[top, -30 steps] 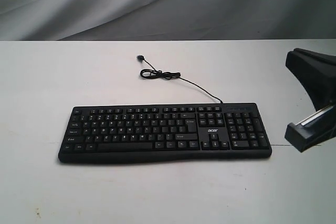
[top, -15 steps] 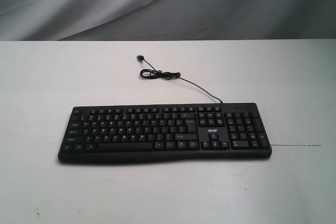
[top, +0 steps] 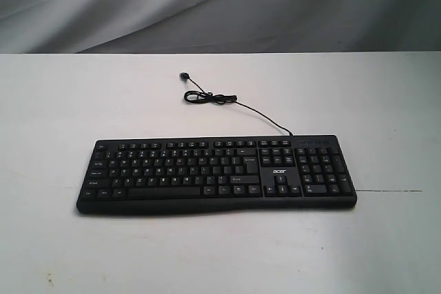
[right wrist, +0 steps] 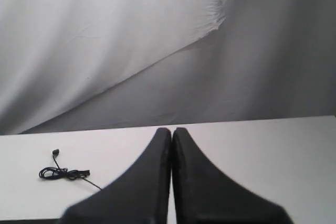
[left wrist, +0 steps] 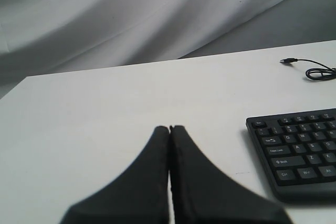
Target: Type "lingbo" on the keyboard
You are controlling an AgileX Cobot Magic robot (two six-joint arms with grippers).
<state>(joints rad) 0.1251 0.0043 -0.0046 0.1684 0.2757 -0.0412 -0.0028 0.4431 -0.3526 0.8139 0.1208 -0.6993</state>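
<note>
White table (top: 62,101) before a grey drape (top: 138,5) carried the keyboard (top: 217,173) flat at centre, cable (top: 234,105) trailing behind; left fingers (left wrist: 149,182) and right fingers (right wrist: 202,182) were pressed together, empty, probably as key-poking tips.

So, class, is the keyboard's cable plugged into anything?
No, the keyboard cable ends in a plug lying free on the white table.

You can read one brand: a white "acer" logo (top: 279,172) on the keyboard (top: 217,173), btw. the main keys and the num pad, just above the arrow keys. In the ext. view the other key marks are too small to read. In the left wrist view you can make out the Caps Lock key (left wrist: 276,150), Shift key (left wrist: 282,161), Ctrl key (left wrist: 285,173) and Win key (left wrist: 306,172); the rest is blurry.
</note>
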